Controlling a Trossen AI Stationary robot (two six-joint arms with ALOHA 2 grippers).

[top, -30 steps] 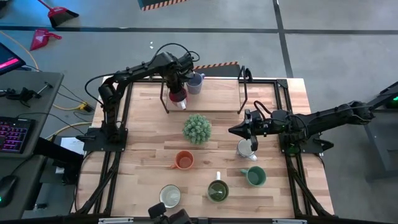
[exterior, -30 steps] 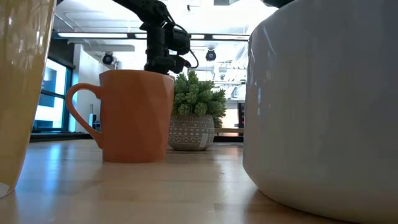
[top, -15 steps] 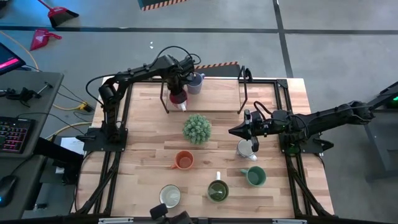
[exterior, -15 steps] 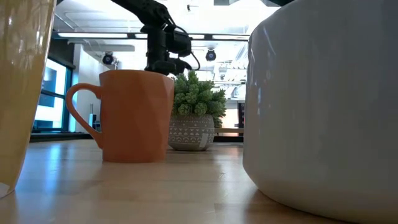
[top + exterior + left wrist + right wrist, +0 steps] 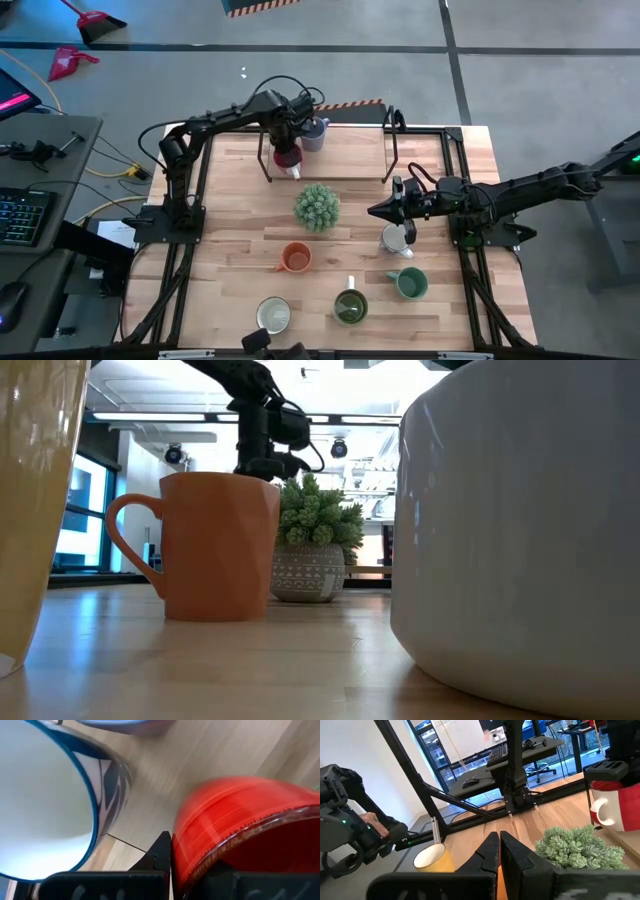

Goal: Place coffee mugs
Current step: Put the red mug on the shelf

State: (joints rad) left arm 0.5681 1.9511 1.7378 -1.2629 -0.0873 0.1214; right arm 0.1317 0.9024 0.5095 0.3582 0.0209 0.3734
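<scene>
The left gripper (image 5: 287, 140) hangs at the table's (image 5: 240, 225) far edge, about 11 o'clock from the plant (image 5: 316, 207), clamped on the rim of the red mug (image 5: 287, 157); in the left wrist view one dark finger (image 5: 159, 854) sits outside the red wall (image 5: 235, 815) and the mug fills the frame beside a white mug with a blue rim (image 5: 45, 805). That blue-and-white mug (image 5: 313, 132) stands just beside the red one, at its 1 o'clock, both near the left post of the black rack (image 5: 390, 150). The right gripper (image 5: 383, 210) hovers at 3 o'clock from the plant, its fingers (image 5: 492, 851) pressed together and holding nothing, with a pale mug (image 5: 396, 239) just below it at 5 o'clock. The orange mug (image 5: 295, 258) sits at 6 o'clock from the plant, handle pointing left; in the low view it (image 5: 215, 545) stands in front of the plant pot (image 5: 308, 572). Along the near edge are a cream mug (image 5: 273, 314) at 7 o'clock, a dark green mug (image 5: 349, 306) at 5 o'clock, and a lighter green mug (image 5: 410, 284) to the right of that. A large white mug (image 5: 520, 530) looms close to the low camera.
</scene>
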